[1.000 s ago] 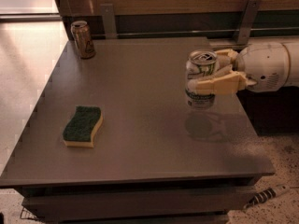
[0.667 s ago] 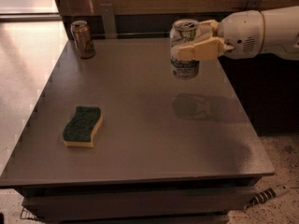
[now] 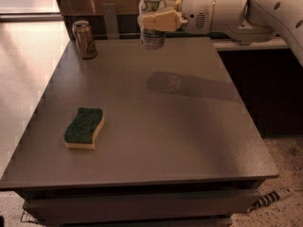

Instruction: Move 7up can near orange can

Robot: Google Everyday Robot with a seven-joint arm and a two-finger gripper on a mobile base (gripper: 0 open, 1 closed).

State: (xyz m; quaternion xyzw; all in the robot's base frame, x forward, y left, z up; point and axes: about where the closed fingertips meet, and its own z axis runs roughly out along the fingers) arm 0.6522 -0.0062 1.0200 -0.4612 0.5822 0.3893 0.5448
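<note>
gripper (image 3: 152, 19): clamped on the 7up can (image 3: 152, 38), held upright above the bench's (image 3: 180, 136) far half
orange can (image 3: 85, 39): far left corner, upright
sponge (image 3: 84, 127): near left

Green-topped sponge (image 3: 84, 128) lies on table (image 3: 189, 141).

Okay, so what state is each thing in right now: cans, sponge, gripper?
7up can: upright, held clear of the table.
orange can: upright on the table's far left corner.
sponge: lying flat, green side up.
gripper: over the table's far half, jaws shut on the 7up can.
</note>
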